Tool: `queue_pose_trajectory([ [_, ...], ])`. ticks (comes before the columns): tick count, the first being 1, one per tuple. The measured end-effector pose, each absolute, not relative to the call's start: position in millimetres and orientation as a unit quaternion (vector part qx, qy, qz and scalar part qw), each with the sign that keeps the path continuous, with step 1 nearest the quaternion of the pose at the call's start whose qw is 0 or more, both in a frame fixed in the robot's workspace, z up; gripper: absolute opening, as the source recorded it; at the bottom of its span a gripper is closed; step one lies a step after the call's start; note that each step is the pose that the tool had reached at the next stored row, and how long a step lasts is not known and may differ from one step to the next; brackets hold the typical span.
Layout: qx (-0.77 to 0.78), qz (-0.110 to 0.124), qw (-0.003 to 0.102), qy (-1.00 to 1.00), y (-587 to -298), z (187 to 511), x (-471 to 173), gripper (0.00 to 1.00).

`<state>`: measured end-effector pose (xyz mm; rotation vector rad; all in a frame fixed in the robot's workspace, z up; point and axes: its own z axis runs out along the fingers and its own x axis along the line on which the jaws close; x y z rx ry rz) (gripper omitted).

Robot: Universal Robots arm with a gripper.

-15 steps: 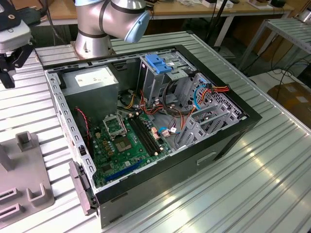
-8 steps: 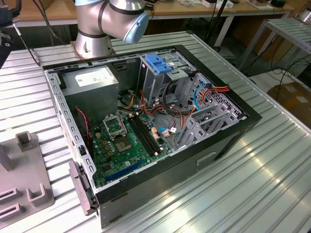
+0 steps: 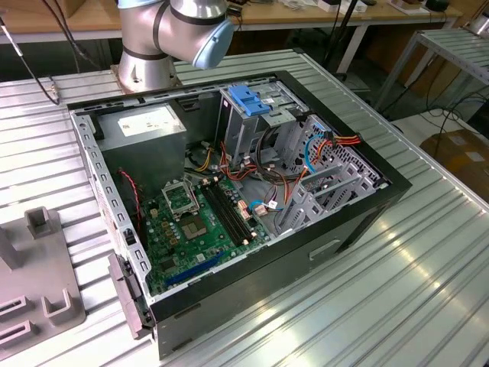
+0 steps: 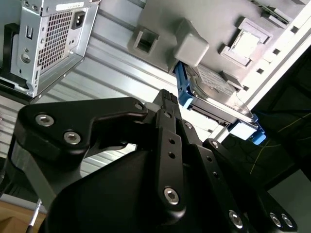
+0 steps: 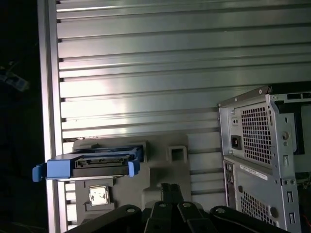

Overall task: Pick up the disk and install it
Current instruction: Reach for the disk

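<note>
— Where is the disk?

— The disk (image 5: pixel 97 162) is propped on the grey holder (image 5: pixel 155 174), with a blue rail along each edge. In the second wrist view its white label faces out, and one blue end pokes past the holder's edge.

— And your claw?

— My claw (image 5: pixel 170 187) is clenched, fingertips together with nothing between them. It hangs near the disk but apart from it and touches nothing.

— Where does the holder sit?

— It sits on the slatted metal counter (image 3: pixel 367 306), at the exterior view's left of the computer case (image 3: pixel 306 267).

— What does the case look like?

— It lies on its side with the open side up and the green motherboard (image 3: pixel 199 222) facing up at the bottom. The drive cage (image 3: pixel 252 103) with the blue handle stands at the far end inside it. My arm (image 3: pixel 168 30) rises from the counter just beyond the case. In both wrist views the case's vented back panel is beside the holder.
</note>
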<state>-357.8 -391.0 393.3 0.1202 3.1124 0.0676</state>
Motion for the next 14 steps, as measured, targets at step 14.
queue_pose_trajectory([
  [14, 0.039, 0.022, 0.013, 0.999, -389, 393, -403, 0.1],
])
